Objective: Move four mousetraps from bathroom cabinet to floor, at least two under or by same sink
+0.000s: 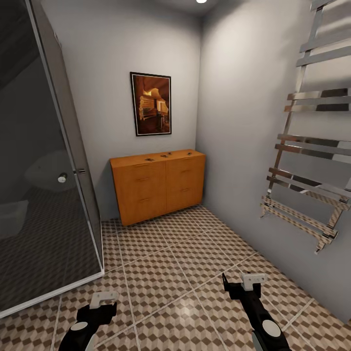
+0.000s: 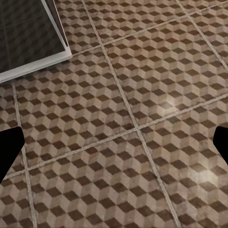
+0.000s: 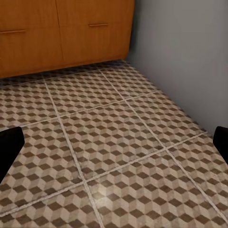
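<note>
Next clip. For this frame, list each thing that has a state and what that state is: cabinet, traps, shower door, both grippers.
cabinet: all drawer fronts shut.
mousetraps: small dark items on the cabinet top, none picked up; count too small to tell.
glass shower door: closed.
left gripper: open, empty, over the bathroom floor.
right gripper: open, empty, above the floor.
towel rail: bare, nothing hung on it.

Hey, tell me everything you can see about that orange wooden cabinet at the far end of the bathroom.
The cabinet is a low, wide sideboard of orange-brown wood with flat drawer fronts and slim bar handles. It stands on the patterned bathroom floor, its back against the far wall below a framed picture, one end in the corner by the right-hand wall. All fronts look closed. Several small dark things, too far off to identify, lie on its flat top.
</note>
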You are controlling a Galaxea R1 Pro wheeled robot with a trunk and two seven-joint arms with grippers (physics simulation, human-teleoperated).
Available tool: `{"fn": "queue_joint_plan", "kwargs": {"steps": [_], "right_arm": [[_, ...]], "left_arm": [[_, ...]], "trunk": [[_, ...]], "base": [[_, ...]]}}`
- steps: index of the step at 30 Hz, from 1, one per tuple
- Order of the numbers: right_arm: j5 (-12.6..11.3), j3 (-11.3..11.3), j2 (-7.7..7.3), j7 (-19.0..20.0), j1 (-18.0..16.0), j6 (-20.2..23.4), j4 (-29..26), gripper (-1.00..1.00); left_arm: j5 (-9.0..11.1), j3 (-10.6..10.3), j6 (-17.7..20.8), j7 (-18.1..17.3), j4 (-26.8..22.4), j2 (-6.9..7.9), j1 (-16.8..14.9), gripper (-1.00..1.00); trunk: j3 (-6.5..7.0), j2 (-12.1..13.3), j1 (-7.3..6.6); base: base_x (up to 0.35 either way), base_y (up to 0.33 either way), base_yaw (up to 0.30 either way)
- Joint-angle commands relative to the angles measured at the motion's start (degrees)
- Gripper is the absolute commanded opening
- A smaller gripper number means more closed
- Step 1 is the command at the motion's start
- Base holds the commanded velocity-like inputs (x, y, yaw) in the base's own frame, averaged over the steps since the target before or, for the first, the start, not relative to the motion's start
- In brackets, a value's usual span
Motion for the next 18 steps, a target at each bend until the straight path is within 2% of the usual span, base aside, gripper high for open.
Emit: {"fn": "queue_joint_plan", "kwargs": {"steps": [1,18], "right_arm": [[0.0,0.2,-0.06,-0.4,0.0,0.0,0.0,1.00],[0.0,0.2,-0.07,-0.4,0.0,0.0,0.0,1.00]], "left_arm": [[0.3,-0.1,0.3,0.4,-0.1,0.04,0.0,1.00],[0.3,-0.1,0.3,0.4,0.1,-0.04,0.0,1.00]], "trunk": [[-0.06,0.0,0.00],[-0.06,0.0,0.00]], "base": [[0.000,0.000,0.000],[0.000,0.000,0.000]]}}
